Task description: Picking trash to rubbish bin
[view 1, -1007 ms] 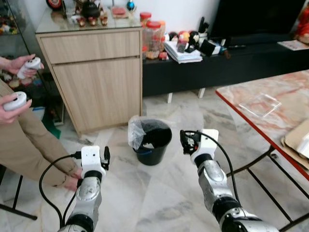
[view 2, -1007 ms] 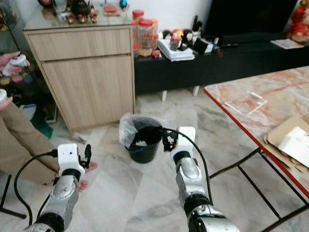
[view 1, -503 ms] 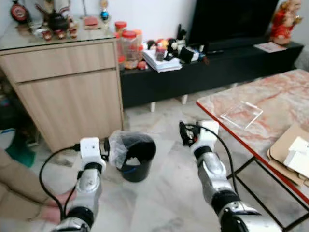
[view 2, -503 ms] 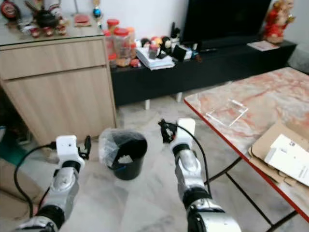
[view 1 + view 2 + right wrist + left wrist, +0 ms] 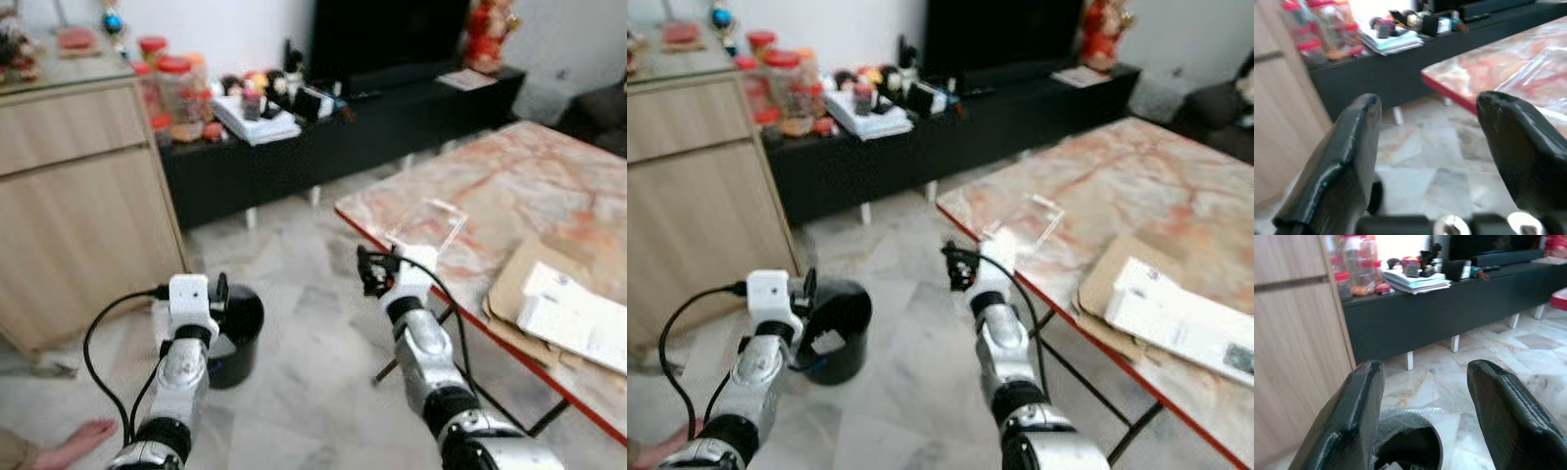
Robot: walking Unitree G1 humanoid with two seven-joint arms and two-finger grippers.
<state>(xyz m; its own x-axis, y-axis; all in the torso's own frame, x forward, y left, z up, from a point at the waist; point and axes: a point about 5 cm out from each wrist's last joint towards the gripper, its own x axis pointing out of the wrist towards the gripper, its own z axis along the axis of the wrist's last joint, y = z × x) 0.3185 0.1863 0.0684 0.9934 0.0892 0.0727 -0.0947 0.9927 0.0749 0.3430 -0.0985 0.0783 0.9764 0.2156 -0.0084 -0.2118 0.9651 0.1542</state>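
Your rubbish bin (image 5: 835, 331) sits on the marble floor (image 5: 304, 323) in front of the wooden cabinet (image 5: 69, 196), with a scrap of white trash (image 5: 824, 342) inside it. Your left gripper (image 5: 1425, 416) hangs well above the bin's rim, fingers spread wide and holding nothing; your right gripper (image 5: 1430, 161) is off to the bin's right, beside the near corner of the marble table (image 5: 509, 186), also wide apart and empty. Across the table from the bin lie flattened cardboard (image 5: 509, 289) and white paper (image 5: 573, 318), with a clear plastic tray (image 5: 428, 223) nearer the corner.
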